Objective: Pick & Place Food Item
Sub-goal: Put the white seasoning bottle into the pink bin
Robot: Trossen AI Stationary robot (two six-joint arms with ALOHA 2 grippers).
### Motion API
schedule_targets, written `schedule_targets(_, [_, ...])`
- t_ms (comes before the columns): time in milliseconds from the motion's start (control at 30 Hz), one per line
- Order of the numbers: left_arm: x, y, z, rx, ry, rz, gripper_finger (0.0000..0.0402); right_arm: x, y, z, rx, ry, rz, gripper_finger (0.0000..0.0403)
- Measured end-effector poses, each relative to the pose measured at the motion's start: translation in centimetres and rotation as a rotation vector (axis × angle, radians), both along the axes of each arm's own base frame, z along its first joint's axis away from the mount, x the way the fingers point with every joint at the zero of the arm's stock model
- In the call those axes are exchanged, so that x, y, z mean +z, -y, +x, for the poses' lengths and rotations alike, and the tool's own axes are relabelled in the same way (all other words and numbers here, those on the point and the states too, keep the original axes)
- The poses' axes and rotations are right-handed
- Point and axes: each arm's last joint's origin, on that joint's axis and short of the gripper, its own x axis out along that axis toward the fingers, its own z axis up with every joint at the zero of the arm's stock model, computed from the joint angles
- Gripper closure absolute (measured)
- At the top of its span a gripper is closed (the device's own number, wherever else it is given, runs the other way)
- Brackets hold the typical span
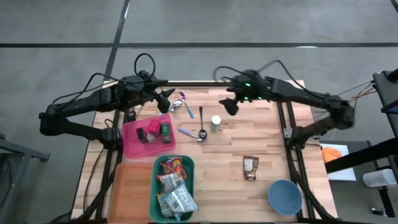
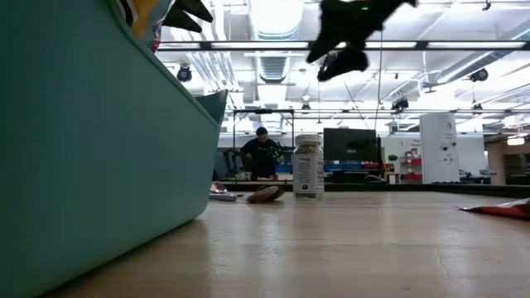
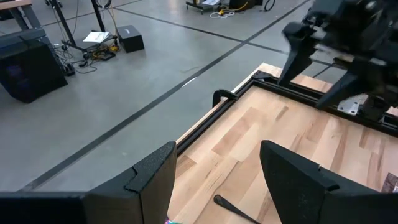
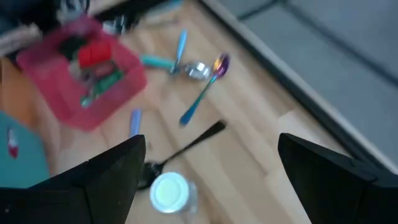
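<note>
A brown snack packet (image 1: 250,167) lies flat on the wooden table (image 1: 261,140) at the near right, and its edge shows in the low view (image 2: 503,209). More packets fill a teal bin (image 1: 173,186) at the near middle. My right gripper (image 1: 230,106) hangs open in the air over the table's far middle, above a white bottle (image 4: 169,191). My left gripper (image 1: 166,99) hangs open over the far left, beyond a pink tray (image 1: 148,134). Neither has anything between its fingers.
The white bottle (image 1: 216,122) stands upright mid-table among several spoons (image 1: 186,106). The pink tray holds small toy cars. An orange tray (image 1: 129,193) lies at the near left and a blue bowl (image 1: 285,196) at the near right. A person stands far behind the table (image 2: 262,153).
</note>
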Motion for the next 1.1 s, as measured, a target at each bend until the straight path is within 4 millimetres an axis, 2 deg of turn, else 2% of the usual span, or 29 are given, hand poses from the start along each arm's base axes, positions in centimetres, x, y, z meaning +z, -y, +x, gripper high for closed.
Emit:
schedule_targets(167, [0.0,0.0,0.0,0.000,0.000,0.000,0.0166,-0.7,-1.6,-4.2,-0.032,0.244,-0.078,0.0039])
schedule_targets(300, [0.0,0.0,0.0,0.000,0.000,0.000,0.0166,-2.0,-2.5,-6.8,-0.039,0.409,-0.121,0.0039])
schedule_targets(600, [0.0,0.0,0.0,0.000,0.000,0.000,0.0166,-5.4,-4.0,-11.1,-0.083,0.483,-0.155,0.0039])
schedule_targets(800, [0.0,0.0,0.0,0.000,0.000,0.000,0.0166,-5.4,-4.5,-12.4,-0.085,0.531,-0.175,0.0039])
schedule_targets(1100, [0.0,0.0,0.0,0.000,0.000,0.000,0.0166,-5.6,-4.4,-12.2,-0.082,0.513,-0.174,0.0039])
